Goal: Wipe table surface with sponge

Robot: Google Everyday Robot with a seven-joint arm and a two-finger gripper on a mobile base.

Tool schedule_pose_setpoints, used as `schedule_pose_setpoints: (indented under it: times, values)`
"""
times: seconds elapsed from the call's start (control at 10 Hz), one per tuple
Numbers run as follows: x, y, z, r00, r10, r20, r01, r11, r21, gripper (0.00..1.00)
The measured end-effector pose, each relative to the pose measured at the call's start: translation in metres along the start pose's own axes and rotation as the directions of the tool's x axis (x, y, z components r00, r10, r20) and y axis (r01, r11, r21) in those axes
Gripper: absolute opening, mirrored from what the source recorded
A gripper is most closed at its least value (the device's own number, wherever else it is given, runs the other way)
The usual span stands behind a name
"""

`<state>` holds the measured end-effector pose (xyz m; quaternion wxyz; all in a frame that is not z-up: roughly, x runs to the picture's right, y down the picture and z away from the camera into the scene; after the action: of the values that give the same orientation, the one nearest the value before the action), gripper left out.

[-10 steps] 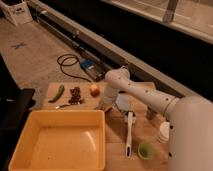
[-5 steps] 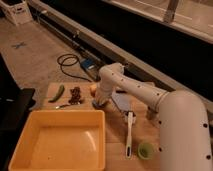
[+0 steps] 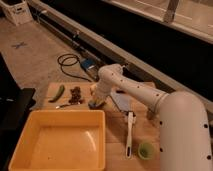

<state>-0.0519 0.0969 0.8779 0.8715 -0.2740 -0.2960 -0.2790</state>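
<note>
My pincer [image 3: 98, 99] is clamped on the sponge [image 3: 94, 104], a little above the table [image 3: 115, 141] — I'd hold it flat and sweep slowly, clear of the yellow tub [image 3: 55, 114] just nearside of it.

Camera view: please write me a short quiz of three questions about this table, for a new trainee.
1. True or false: the yellow tub holds the white brush.
2. What lies right beside the green cup? A) brush B) cable C) green vegetable
3. Missing word: the gripper, a little above the table, is shut on the ___.
Key: 1 false, the brush lies on the table beside the tub; 2 A; 3 sponge.
</note>
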Motion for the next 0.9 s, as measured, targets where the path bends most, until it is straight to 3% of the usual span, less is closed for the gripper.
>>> schedule_pose_setpoints:
  times: [0.1, 0.3, 0.6, 0.9]
  values:
    - [-0.01, 0.009, 0.001, 1.0, -0.005, 0.021, 0.006, 1.0, -0.014, 0.0]
    - [-0.01, 0.021, -0.002, 1.0, 0.003, 0.025, -0.002, 0.999, -0.037, 0.0]
    - [0.018, 0.034, -0.015, 0.999, 0.047, -0.024, -0.048, 0.998, -0.046, 0.0]
    - [0.047, 0.022, -0.017, 0.995, 0.077, -0.067, -0.079, 0.996, -0.031, 0.0]
